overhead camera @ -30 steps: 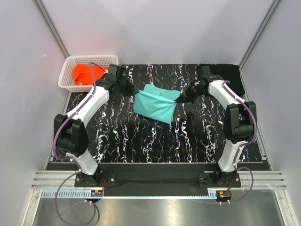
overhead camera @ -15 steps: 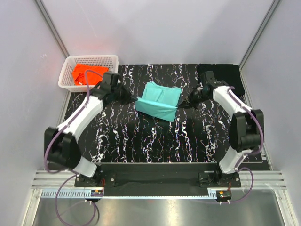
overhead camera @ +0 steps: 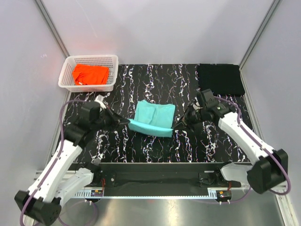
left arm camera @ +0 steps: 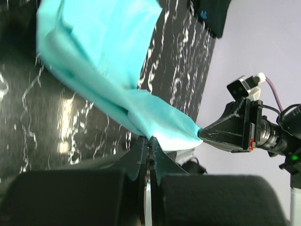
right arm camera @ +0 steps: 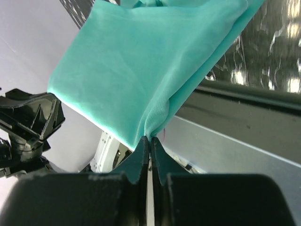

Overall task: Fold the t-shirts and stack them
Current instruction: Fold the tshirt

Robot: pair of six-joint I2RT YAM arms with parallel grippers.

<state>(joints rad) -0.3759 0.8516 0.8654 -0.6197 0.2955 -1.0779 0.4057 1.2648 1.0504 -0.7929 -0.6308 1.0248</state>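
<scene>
now both arms sit closer to the near edge than a second ago, and the mint-teal t-shirt [overhead camera: 153, 117] has come with them. left gripper [overhead camera: 126, 122] is clamped tight on its left near corner, right gripper [overhead camera: 177, 124] on its right near corner. orange t-shirt [overhead camera: 90, 74] in basket [overhead camera: 66, 75] and black t-shirt [overhead camera: 220, 78] at far right are unmoved.

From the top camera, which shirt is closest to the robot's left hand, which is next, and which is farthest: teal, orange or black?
1. mint-teal shirt: in the middle, its corner pinched in the left hand.
2. orange shirt: inside the white basket, far left corner.
3. black shirt: far right corner, the farthest.
</scene>
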